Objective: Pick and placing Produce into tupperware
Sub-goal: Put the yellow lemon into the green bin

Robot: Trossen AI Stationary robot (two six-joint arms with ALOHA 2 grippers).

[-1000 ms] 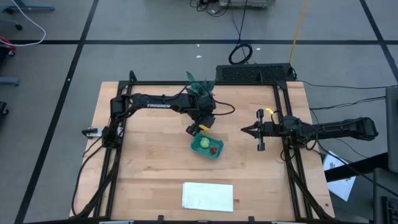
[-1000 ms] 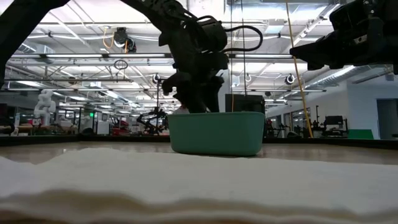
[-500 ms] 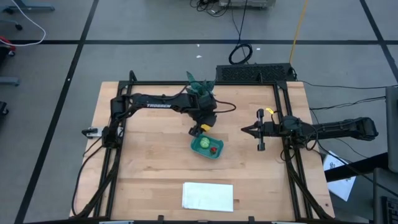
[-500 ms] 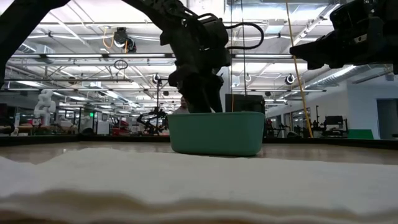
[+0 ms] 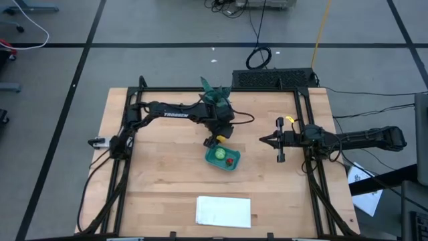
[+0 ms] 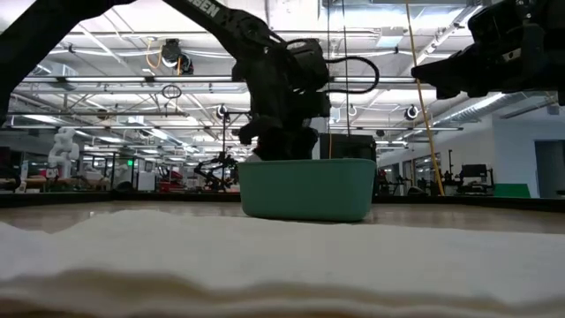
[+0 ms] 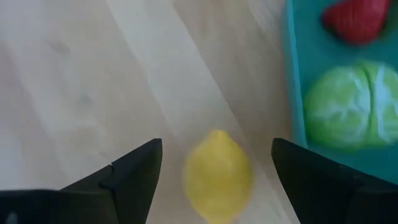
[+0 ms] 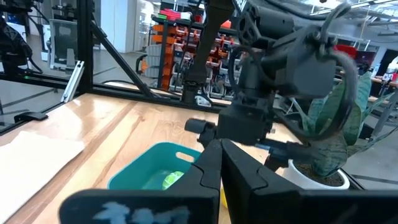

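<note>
Yellow lemon [image 7: 217,174]: lies on the bare wood between the left claw's two spread fingers, touched by neither; in the left wrist view its long axis runs top to bottom of the frame, one pointed end toward the top. It sits just outside the tupperware wall.
Left claw [image 7: 214,163]: released, fingers wide apart, hanging over the lemon; in the high view it sits at the frame's centre, at the container's upper-left corner [image 5: 215,140].
Tupperware [image 5: 231,164]: teal, shallow, rounded corners, just below centre in the high view, long axis tilted from upper left to lower right; in the low view it stands mid-frame [image 6: 306,189].
Light-green piece [image 5: 219,154]: inside the container, in its left half in the high view.
Dark red piece [image 5: 229,161]: inside the container, right of the green one, close beside it.
White sheet [image 5: 223,211]: flat on the bench [image 5: 160,194], low in the high frame, well apart from the container.
Right claw [image 5: 265,140]: clenched with nothing in it, centre-right in the high view, well apart from the container.
Potted plant [image 5: 215,92]: top centre of the bench, behind the left arm.
</note>
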